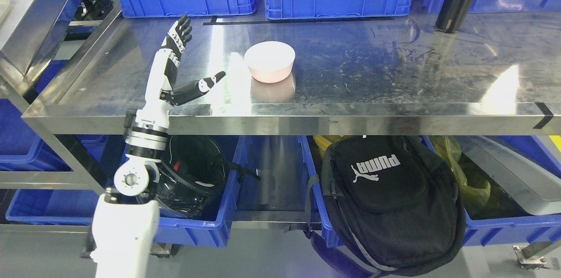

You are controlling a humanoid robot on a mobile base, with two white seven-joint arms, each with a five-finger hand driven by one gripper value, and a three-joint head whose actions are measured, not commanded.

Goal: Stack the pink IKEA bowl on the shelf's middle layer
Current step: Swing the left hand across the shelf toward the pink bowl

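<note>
Nearest the camera, a white forearm is seen rising from the lower left, and the left hand [177,65] is held over the steel shelf [372,72] with fingers spread and thumb stretched toward the pink bowl [269,61]; nothing is held. That bowl is set upright on the shelf, just right of the thumb, apart from it. For a clean grasp, the hand should be brought level with the rim and closed gently. No second bowl is seen for stacking.

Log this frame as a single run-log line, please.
left hand open, left of pink bowl, not touching | bowl upright on steel shelf | right arm unseen
</note>
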